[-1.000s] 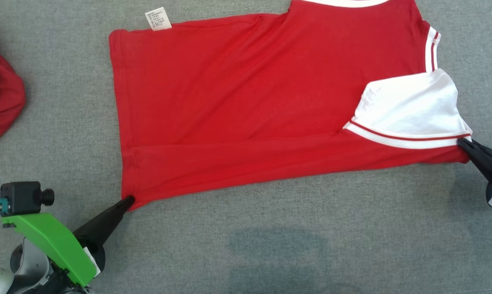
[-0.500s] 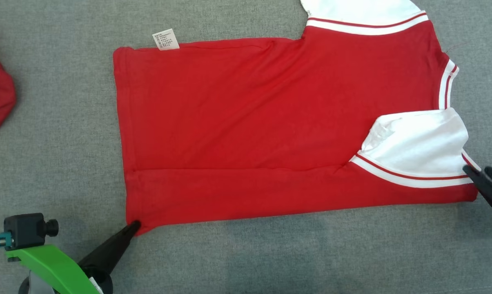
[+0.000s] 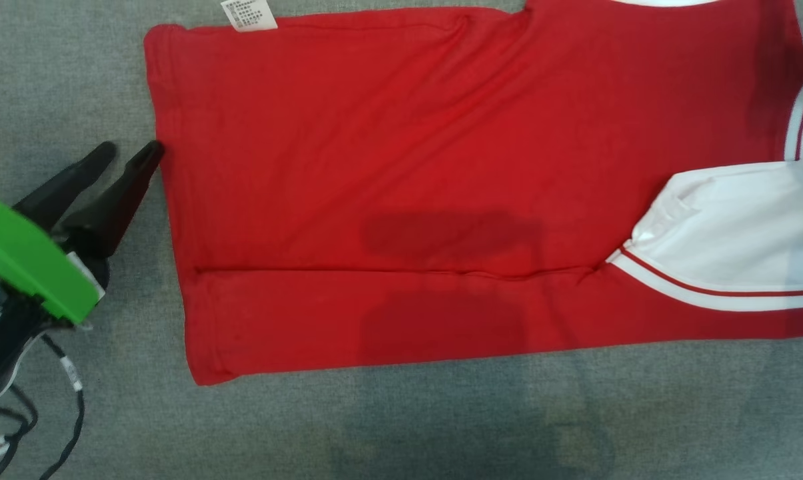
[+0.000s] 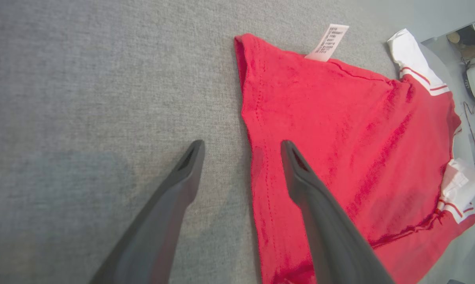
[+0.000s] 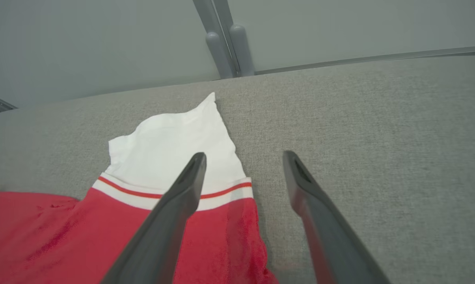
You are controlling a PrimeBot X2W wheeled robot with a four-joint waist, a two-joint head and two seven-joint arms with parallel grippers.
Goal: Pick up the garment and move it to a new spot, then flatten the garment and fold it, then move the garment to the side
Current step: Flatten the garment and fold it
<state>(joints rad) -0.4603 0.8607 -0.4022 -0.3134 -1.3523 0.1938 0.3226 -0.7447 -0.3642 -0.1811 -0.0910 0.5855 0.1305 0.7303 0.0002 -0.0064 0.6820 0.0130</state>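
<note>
Head view, garment (image 3: 441, 167) flat, long axis left-right, hem (image 3: 169, 200) leftward, left gripper (image 3: 131, 151) apart, right gripper (image 5: 244, 157) apart.

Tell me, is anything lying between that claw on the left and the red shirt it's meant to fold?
Nothing visible. The left gripper is open right at the side hem of the garment, with one finger over the red cloth and the other over the bare grey surface.

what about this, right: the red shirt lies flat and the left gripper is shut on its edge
No: the left gripper is open at the edge of the red shirt, which lies flat, holding nothing; the left wrist view shows it.
</note>
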